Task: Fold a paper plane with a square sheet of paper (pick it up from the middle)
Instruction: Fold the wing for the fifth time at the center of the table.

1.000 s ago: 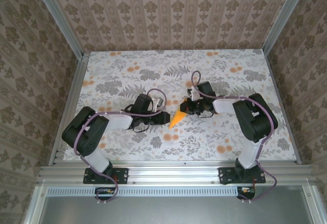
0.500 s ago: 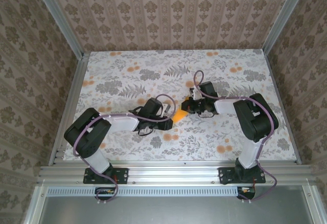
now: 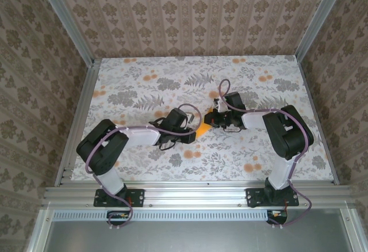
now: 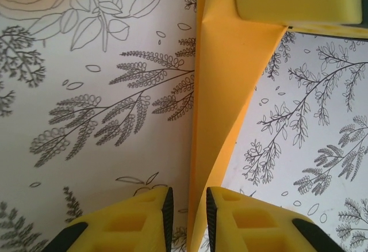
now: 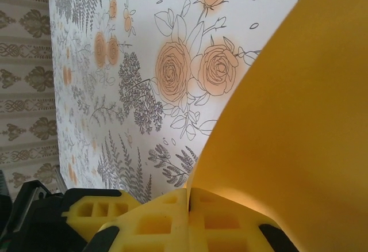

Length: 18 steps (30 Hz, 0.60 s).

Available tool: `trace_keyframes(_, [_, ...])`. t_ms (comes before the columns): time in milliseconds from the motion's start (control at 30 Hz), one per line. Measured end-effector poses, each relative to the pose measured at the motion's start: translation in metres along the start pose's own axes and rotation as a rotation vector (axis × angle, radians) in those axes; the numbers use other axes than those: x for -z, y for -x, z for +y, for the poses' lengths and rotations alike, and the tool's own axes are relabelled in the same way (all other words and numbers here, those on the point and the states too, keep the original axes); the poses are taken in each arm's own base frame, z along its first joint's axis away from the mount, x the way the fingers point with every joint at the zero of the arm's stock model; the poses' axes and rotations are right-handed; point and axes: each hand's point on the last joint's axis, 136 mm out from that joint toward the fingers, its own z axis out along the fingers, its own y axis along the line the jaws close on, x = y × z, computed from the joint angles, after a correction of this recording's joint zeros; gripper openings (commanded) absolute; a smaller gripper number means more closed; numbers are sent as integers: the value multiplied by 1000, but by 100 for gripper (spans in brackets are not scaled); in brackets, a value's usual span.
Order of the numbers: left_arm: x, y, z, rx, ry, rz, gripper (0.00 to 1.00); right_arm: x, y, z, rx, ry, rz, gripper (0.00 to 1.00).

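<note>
The thin bright orange-yellow sheet of paper point(image 3: 202, 130), already creased to a narrow pointed shape, is at the middle of the top view, held betw. the two arms over the white flower-printed table point(image 3: 144, 79).

Step in hand, as I judge: a middle fold of the plane, w/ both grippers working on the paper.

In the right wrist view the right gripper point(image 5: 188, 203), bottom centre, has its yellow pads pressed together on the paper, so it holds it firm.

In the left wrist view the left gripper point(image 4: 187, 206), bottom centre, is open only a slit. The paper's edge stands in that slit; one pad seems to touch it, the other is just beside.

Next move prob. needs the left gripper to pinch fully, w/o twisting the crease.
</note>
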Motion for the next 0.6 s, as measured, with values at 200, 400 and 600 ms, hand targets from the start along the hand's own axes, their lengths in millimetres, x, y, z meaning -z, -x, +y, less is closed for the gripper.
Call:
trace_keyframes(200, [-4, -6, 1, -49, 58, 18, 11, 0, -3, -1, -9, 4, 6, 4])
trace_keyframes(400, [-3, -5, 0, -125, 146, 9, 9, 2, -3, -5, -16, 3, 5, 4])
trace_keyframes(600, [-1, -8, 5, -173, 210, 21, 33, 2, -5, -7, -7, -1, 7, 4])
